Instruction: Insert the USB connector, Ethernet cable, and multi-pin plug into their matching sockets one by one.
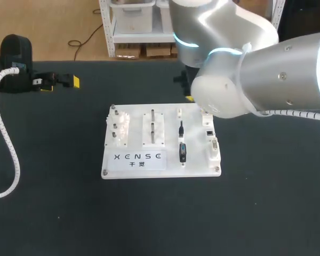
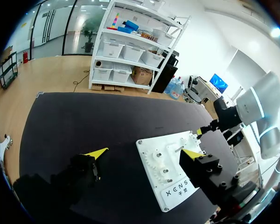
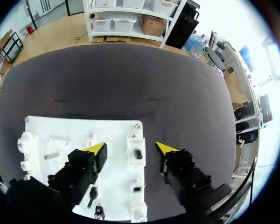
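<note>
Head camera looking down from above-behind over whole table [image 1: 266, 213]. Left wrist eyeing white board [image 2: 170, 179] obliquely from off beside; right wrist looking down on it, close. All three sharing board.

The worktop [image 1: 48, 224] looks like matt black cloth (slightly fuzzy); the socket board [image 1: 197, 165] is smooth white plastic.

The right arm [image 1: 266, 69] comes in over the far right corner of the white socket board [image 1: 168, 114]. The right gripper [image 3: 130, 148] points down, straddling the board's right edge, fingers spread and empty. The left gripper [image 1: 60, 83] hangs well left of the board, beyond its far edge, fingers wide apart, holding nothing.
</note>
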Available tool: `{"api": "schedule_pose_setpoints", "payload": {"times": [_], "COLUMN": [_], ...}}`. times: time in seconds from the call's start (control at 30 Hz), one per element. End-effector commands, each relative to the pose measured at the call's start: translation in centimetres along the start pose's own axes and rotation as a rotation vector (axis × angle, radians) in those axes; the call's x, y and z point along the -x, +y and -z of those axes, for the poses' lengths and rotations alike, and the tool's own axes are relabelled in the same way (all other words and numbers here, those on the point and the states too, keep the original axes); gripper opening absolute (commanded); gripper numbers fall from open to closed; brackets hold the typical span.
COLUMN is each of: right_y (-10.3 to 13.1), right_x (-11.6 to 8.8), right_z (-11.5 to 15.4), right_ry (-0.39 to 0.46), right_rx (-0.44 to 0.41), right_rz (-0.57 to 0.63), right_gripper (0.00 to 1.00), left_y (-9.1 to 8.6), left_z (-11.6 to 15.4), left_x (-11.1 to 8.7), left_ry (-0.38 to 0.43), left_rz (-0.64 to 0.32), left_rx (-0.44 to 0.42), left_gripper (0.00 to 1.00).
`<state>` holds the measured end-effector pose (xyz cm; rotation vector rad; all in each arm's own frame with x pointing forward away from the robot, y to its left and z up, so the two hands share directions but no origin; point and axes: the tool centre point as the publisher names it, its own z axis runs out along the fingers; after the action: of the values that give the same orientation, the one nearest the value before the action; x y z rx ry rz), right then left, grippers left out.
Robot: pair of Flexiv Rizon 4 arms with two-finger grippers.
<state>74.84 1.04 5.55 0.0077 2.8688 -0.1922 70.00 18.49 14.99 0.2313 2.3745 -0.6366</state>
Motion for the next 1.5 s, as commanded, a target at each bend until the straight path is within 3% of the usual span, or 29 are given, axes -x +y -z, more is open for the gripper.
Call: {"api": "schedule_pose_setpoints", "payload": {"times": [0.03, 0.23, 0.5, 0.53, 0.57, 0.6, 0.63, 0.87, 1.07, 1.5], "right_y": [1.6, 3.9, 4.8, 4.8, 4.9, 5.0, 5.1, 5.9, 6.1, 4.5], "right_x": [-3.0, -5.9, -8.1, -8.2, -8.3, -8.3, -8.4, -8.8, -9.0, -8.2], "right_z": [2.3, 1.1, -0.1, -0.2, -0.4, -0.6, -0.7, -1.4, -1.5, 0.9], "right_ry": [-0.035, 0.040, 0.091, 0.095, 0.100, 0.101, 0.108, 0.140, 0.141, 0.062], "right_rx": [0.017, 0.041, 0.044, 0.051, 0.056, 0.058, 0.070, 0.095, 0.106, 0.152], "right_rz": [0.025, 0.049, 0.042, 0.038, 0.033, 0.033, 0.030, 0.036, 0.053, 0.053], "right_gripper": [1.00, 1.00, 1.00, 0.97, 0.84, 0.77, 0.51, 0.33, 0.03, 0.00], "left_y": [0.0, 0.0, 0.0, 0.0, 0.0, 0.0, 0.0, 0.0, 0.0, 0.0], "left_z": [0.0, 0.0, 0.0, 0.0, 0.0, 0.0, 0.0, 0.0, 0.0, 0.0], "left_x": [0.0, 0.0, 0.0, 0.0, 0.0, 0.0, 0.0, 0.0, 0.0, 0.0], "left_ry": [0.000, 0.000, 0.000, 0.000, 0.000, 0.000, 0.000, 0.000, 0.000, 0.000], "left_rz": [0.000, 0.000, 0.000, 0.000, 0.000, 0.000, 0.000, 0.000, 0.000, 0.000], "left_rx": [0.000, 0.000, 0.000, 0.000, 0.000, 0.000, 0.000, 0.000, 0.000, 0.000], "left_gripper": [1.00, 1.00, 1.00, 1.00, 1.00, 1.00, 1.00, 1.00, 1.00, 1.00]}}
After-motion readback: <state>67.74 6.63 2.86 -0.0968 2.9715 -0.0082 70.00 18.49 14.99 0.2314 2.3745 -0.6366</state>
